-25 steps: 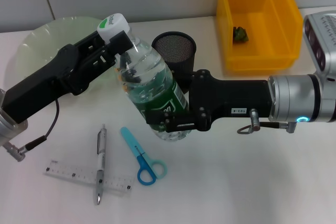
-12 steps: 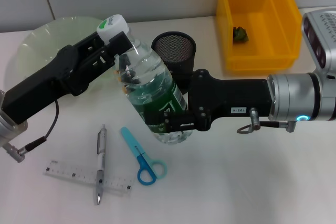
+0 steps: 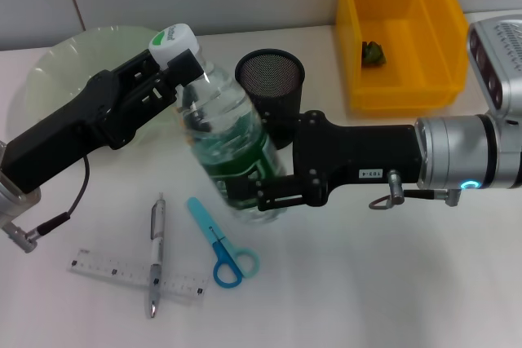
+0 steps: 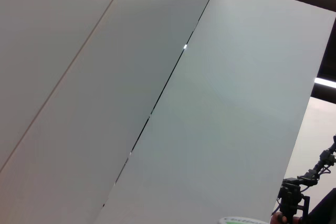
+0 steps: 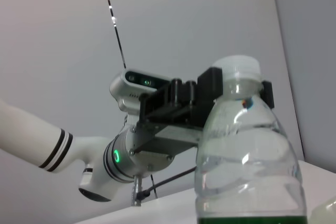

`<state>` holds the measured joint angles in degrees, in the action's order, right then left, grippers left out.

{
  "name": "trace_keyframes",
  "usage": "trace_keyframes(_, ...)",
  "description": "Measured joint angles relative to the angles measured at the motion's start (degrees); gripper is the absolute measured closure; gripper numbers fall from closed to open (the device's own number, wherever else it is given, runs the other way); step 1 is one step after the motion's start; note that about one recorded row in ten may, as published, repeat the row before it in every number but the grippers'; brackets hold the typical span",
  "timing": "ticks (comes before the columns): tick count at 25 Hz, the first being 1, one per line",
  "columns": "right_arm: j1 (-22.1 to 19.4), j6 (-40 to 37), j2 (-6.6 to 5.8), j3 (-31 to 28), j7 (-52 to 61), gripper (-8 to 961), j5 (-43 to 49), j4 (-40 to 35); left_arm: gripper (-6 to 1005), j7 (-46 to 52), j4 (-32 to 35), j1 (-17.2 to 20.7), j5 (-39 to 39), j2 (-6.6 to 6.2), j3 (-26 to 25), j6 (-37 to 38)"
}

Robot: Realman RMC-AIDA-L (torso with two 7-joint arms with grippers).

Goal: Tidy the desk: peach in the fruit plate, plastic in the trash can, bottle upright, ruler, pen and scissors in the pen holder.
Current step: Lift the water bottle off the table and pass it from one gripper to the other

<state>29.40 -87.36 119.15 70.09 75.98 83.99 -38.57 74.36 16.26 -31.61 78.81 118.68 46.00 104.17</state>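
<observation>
Gripping clear plastic water bottle (image 3: 231,146) at neck, left gripper (image 3: 184,71); right gripper (image 3: 263,191) open at lower body; bottle tilted beside black mesh pen holder (image 3: 271,77), open desk (image 3: 367,283) nearer robot

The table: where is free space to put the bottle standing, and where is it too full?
Bare table lies below the right arm, to the right of the scissors. A smaller patch lies between the pen holder and the yellow bin. It is crowded around the pen and ruler, and where the left gripper holds the bottle.
</observation>
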Motion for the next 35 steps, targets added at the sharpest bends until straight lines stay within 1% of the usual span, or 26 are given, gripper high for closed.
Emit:
trace_keyframes(12, 0.1, 0.2, 0.03, 0.1, -0.2, 138, 0.8, 0.0, 554, 0.0, 0.0, 0.1, -0.1, -0.03, -0.1, 0.1)
trace_keyframes(23, 0.2, 3.6, 0.11, 3.3, -0.2, 137, 1.2, 0.2, 553, 0.0, 0.0, 0.1, -0.1, -0.03, -0.2, 0.4)
trace_keyframes(35, 0.4, 4.0, 0.11, 3.6, -0.2, 137, 1.2, 0.8, 553, 0.0, 0.1, 0.2, -0.1, -0.12, -0.3, 0.5)
